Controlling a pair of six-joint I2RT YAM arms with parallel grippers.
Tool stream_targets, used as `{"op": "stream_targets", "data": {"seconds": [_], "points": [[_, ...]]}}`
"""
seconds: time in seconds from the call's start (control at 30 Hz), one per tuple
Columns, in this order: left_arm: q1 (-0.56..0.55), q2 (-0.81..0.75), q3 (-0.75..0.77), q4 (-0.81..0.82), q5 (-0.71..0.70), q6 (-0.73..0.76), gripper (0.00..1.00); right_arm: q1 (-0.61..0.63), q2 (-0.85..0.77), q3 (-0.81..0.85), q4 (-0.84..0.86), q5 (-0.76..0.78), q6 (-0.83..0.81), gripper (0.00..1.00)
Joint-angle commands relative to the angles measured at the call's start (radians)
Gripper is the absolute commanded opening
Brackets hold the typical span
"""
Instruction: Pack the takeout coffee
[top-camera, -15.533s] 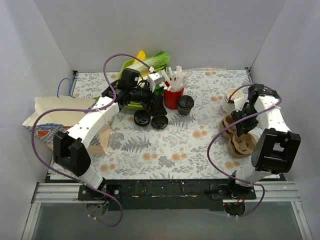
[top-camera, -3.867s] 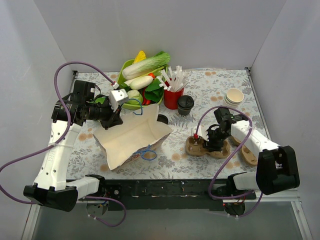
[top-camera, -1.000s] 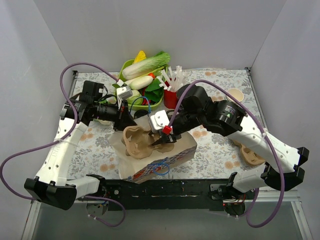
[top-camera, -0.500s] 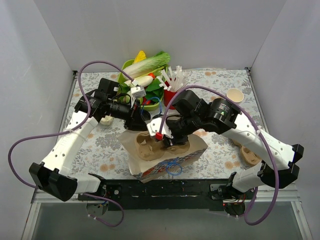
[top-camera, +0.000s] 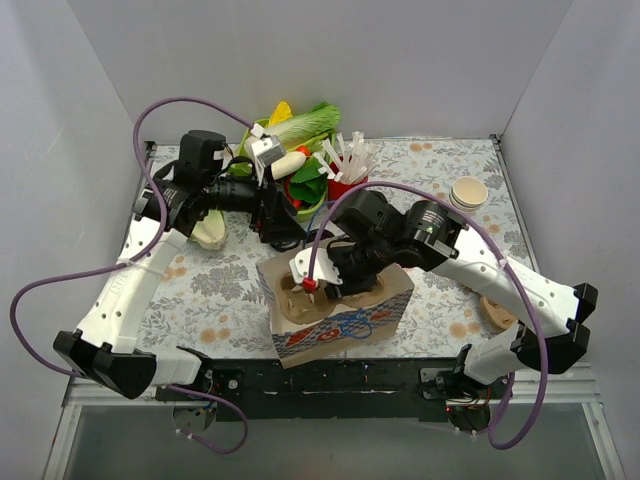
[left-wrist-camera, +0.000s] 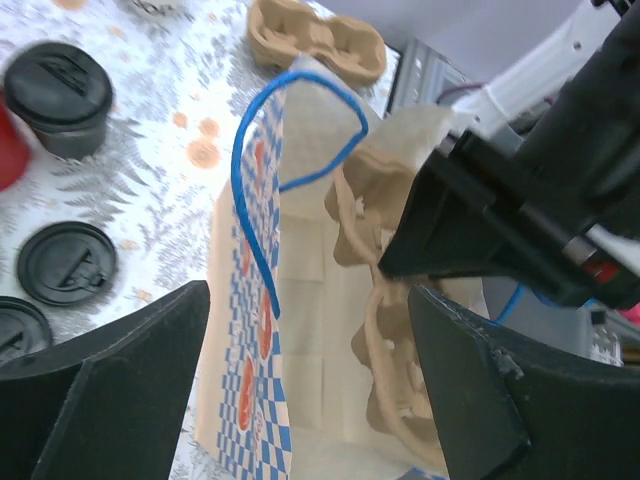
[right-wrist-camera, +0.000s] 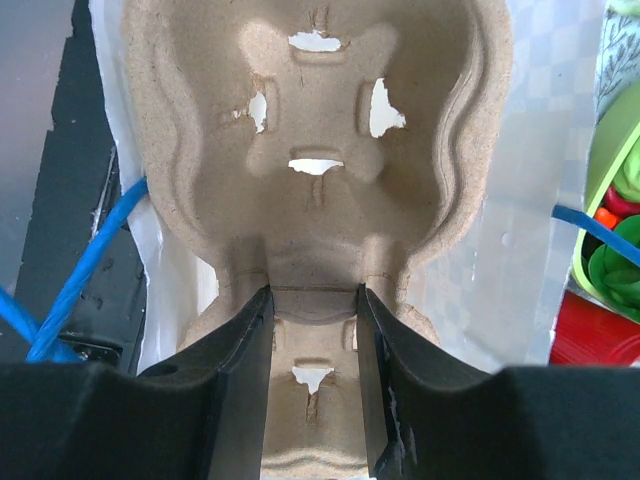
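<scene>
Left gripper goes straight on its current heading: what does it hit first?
Likely the paper bag, its checked wall dead ahead of the left gripper; the cup carrier lies right of that line. Depth unclear.

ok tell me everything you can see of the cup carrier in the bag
The cup carrier is brown moulded pulp with rounded wells and slits cut through their floors. It sits in the open top of the paper bag, and the right arm's fingers pinch its middle ridge.
</scene>
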Motion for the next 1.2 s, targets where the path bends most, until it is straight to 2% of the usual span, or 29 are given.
{"op": "stream_targets", "data": {"seconds": [0.0,0.2,0.63,1.17], "points": [[0.033,-0.023,0.061,0.068,-0.092,-0.076,0.82,-0.001,0.029,-0.018,-0.001,0.032,-0.001,0.01],[0.078,-0.04,0.051,0.083,-0.07,-0.104,0.82,-0.061,0.04,-0.025,-0.003,-0.071,0.048,0.01],[0.185,-0.078,0.019,0.068,-0.082,-0.098,0.84,-0.072,0.118,-0.116,0.026,0.07,-0.028,0.01],[0.231,-0.08,0.006,0.049,-0.066,-0.089,0.85,-0.076,0.124,-0.309,0.199,0.021,-0.045,0.01]]}}
